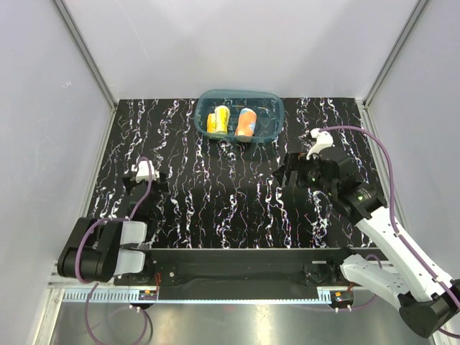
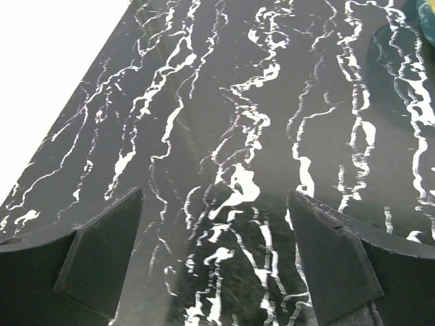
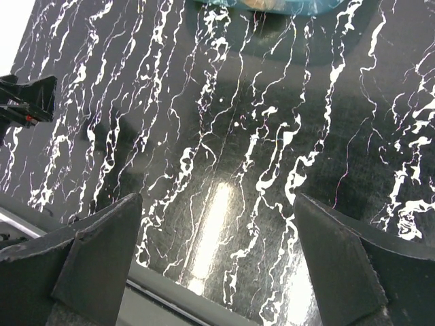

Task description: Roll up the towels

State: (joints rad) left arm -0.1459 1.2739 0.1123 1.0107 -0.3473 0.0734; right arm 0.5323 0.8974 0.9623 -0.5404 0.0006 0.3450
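Left gripper [image 2: 214,198]: jaws spread wide, nothing held. Right gripper [image 3: 217,200]: jaws likewise spread and empty. Both hang over the table [image 1: 215,208] on the near side of the tub [image 1: 273,108], the right one closer to it. The yellow towel [image 1: 218,121] and the orange towel [image 1: 246,123] stand side by side inside the tub as compact rolls. Judgement: rolling appears complete. No legible brand, label or writing.
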